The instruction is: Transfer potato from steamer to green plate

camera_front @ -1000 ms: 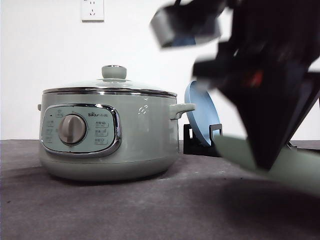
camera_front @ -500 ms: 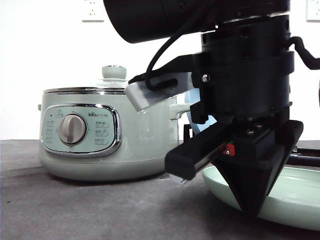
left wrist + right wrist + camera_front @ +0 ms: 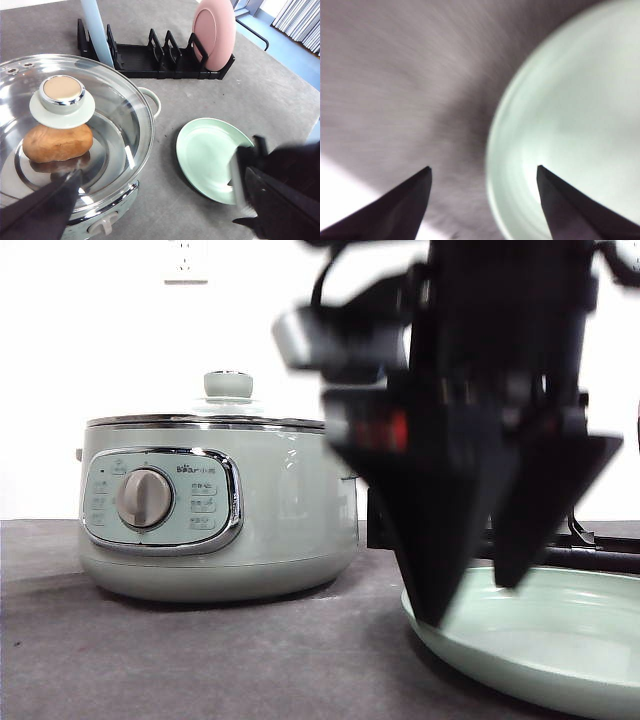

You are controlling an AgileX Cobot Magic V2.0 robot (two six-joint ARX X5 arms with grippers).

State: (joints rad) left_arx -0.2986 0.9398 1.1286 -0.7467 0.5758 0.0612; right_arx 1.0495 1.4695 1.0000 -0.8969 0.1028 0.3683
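Right gripper [image 3: 475,600] hung open and empty over green plate [image 3: 560,640] rim; potato [image 3: 57,142] sat in lidded steamer [image 3: 215,515].

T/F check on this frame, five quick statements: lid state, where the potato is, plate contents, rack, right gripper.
1. The glass lid sits on the steamer. True.
2. The potato lies on the green plate. False: it is inside the steamer, under the lid.
3. The green plate has nothing on it. True.
4. The pink plate lies flat on the table. False: it stands on edge in the black rack.
5. The right gripper is shut on the potato. False: its fingers are spread apart and hold nothing, over the near edge of the green plate.
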